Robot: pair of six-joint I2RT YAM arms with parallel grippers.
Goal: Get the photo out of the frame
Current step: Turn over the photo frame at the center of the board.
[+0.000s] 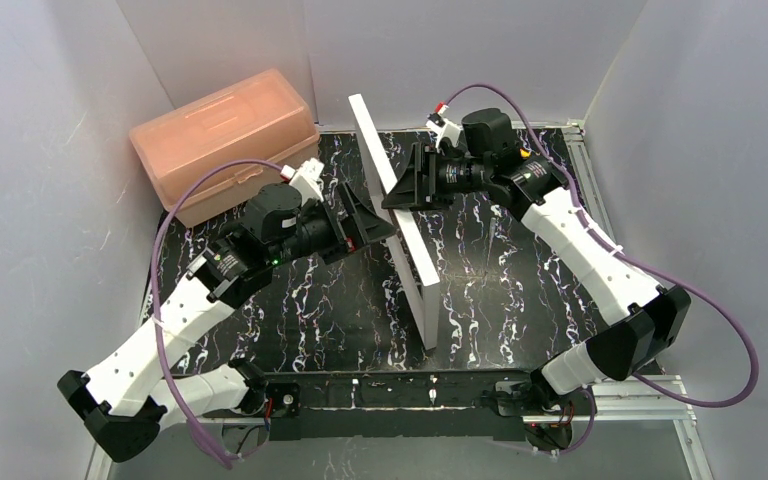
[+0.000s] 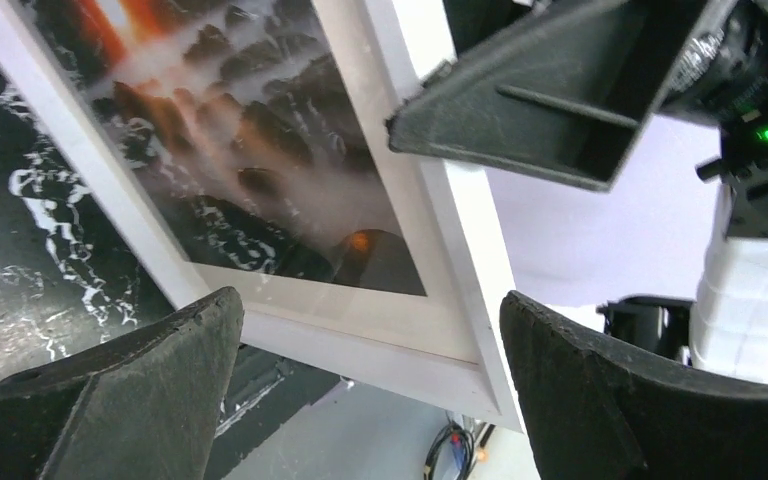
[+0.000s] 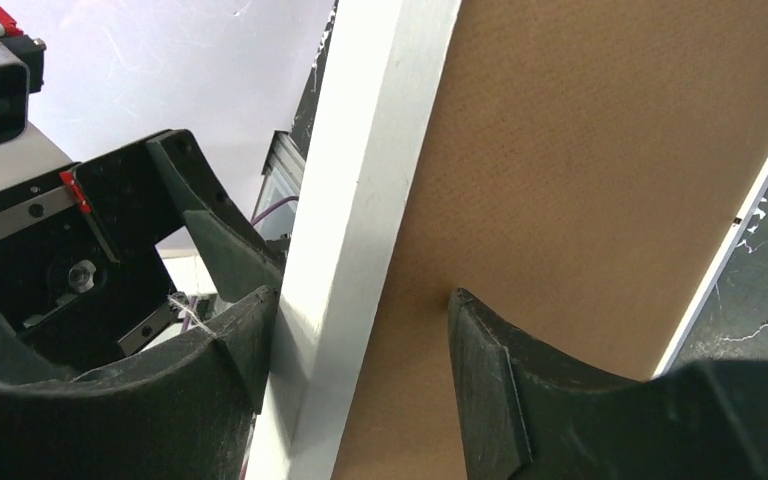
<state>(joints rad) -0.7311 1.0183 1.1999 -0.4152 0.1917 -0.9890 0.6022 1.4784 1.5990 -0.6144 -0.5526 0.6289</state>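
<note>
Both hands meet at the frame [image 1: 415, 285], which stands on its edge on the black marbled counter [image 1: 500, 280], between them. My right hand [image 1: 407, 180] is clamped on the frame's upper edge. In the right wrist view one finger [image 3: 230, 350] presses the white border and the other [image 3: 490, 380] presses the brown back [image 3: 560, 180], so the frame's thickness sits between the two pads. My left hand [image 1: 370, 222] faces the opposite, glazed side with its fingers spread wide. Neither of its fingertips [image 2: 180, 350] touches the frame, which lies just ahead of them and fills the gap between them in the left wrist view. The photo [image 2: 250, 150], dark rocks under an orange-red glow, sits inside the frame directly in front of the left hand. The white mat [image 2: 340, 305] borders it below and to the side. A finger of the right hand appears above the frame's edge in that same view. A pink plastic box [image 1: 225, 140] rests on the counter behind the left hand, well apart from the frame.
</note>
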